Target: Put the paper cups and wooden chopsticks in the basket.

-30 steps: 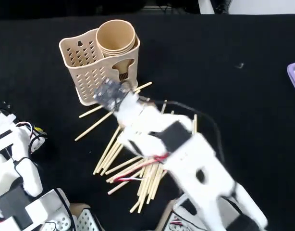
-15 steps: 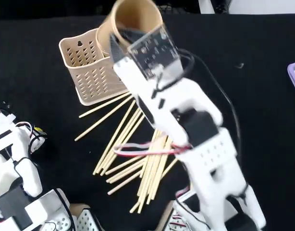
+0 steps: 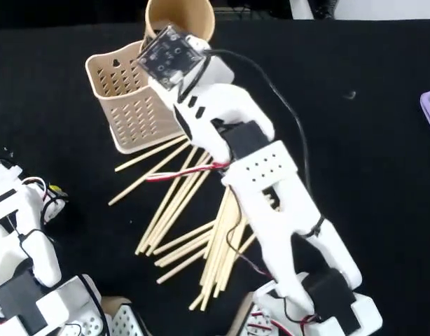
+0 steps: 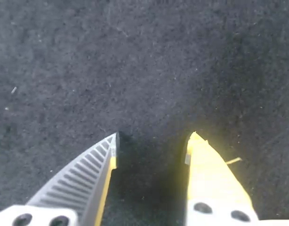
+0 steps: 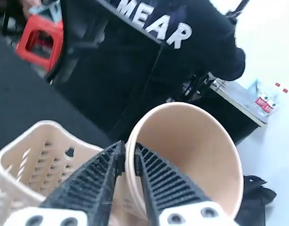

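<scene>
- The black table [image 3: 355, 175] carries the basket [image 3: 124, 105], which stands upright.
- Chopsticks [image 3: 180, 203] lie scattered just beside the basket.
- The right gripper [image 5: 128, 147] pinches the rim of a paper cup [image 5: 191, 150], held tilted over the basket.
- The left gripper [image 4: 151, 141] rests parted and empty on the table.

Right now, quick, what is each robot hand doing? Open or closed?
Left gripper: open, holding nothing.
Right gripper: shut on the rim of the paper cup.
</scene>
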